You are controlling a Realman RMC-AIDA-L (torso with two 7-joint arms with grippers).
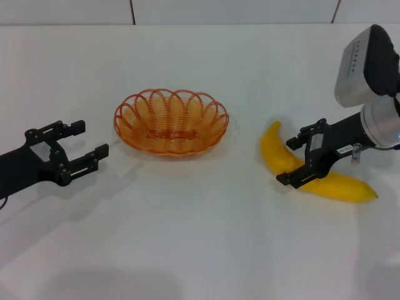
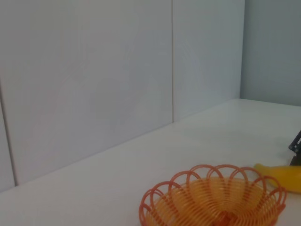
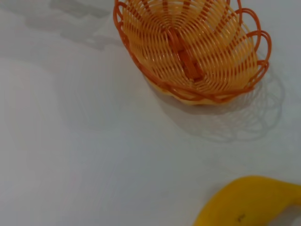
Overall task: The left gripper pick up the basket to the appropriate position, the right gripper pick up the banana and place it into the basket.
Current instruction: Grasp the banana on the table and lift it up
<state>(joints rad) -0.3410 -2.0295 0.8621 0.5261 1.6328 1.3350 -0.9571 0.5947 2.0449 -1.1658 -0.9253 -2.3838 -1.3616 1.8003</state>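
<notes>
The orange wire basket [image 1: 127,110] sits on the white table, left of centre and towards the back. The yellow banana [image 1: 344,185] lies flat on the table to its right. My left gripper [image 1: 90,139] is open and empty, low over the table just left of the basket and apart from it. My right gripper [image 1: 287,160] is open, with one jaw on each side of the banana around its middle bend. The basket [image 2: 211,200] and the banana's end [image 2: 282,176] show in the left wrist view. The right wrist view shows the basket [image 3: 188,52] and the banana [image 3: 249,202].
The white table [image 1: 200,237] stretches bare in front of the basket and between the arms. A pale panelled wall [image 2: 117,70] stands behind the table's far edge.
</notes>
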